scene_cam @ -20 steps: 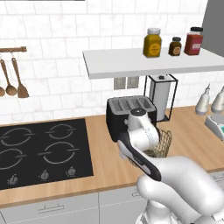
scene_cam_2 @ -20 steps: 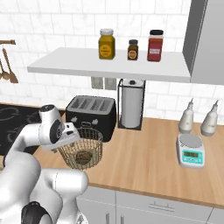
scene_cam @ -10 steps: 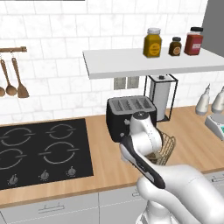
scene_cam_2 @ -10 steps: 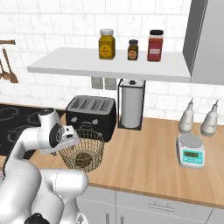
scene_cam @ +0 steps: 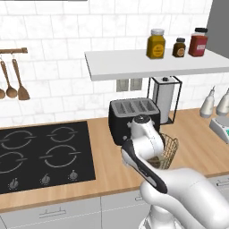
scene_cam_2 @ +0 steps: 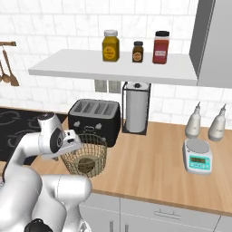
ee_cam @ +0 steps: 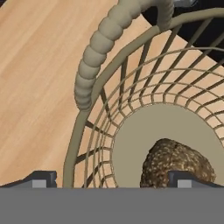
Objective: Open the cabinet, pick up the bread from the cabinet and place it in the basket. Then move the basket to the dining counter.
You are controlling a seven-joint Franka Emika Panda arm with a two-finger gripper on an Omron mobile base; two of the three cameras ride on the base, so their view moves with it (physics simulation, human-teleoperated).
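The gripper (ee_cam: 109, 177) hangs over the near rim of the basket (ee_cam: 87, 74), one dark fingertip outside the wire wall and one inside. The jaws stand apart astride the rim; whether they already pinch it I cannot tell, as the tips are cut off low in the hand view.

The risk from here, as I judge it, is a poor hold on a thin rim. A one-sided grasp would let the basket tip when lifted, and the loaf could roll toward the low side or out over it. A tip could also catch in the open mesh rather than close on the rim.

The bread (ee_cam: 177, 164) lies on the basket's beige base, just under the inner fingertip, and the right base view shows it as a dark lump (scene_cam_2: 84, 164) low in the basket (scene_cam_2: 86, 155).

Just behind the basket stands the black toaster (scene_cam_2: 94, 118), with the paper towel holder (scene_cam_2: 136, 108) beside that, so a backward swing would strike them.
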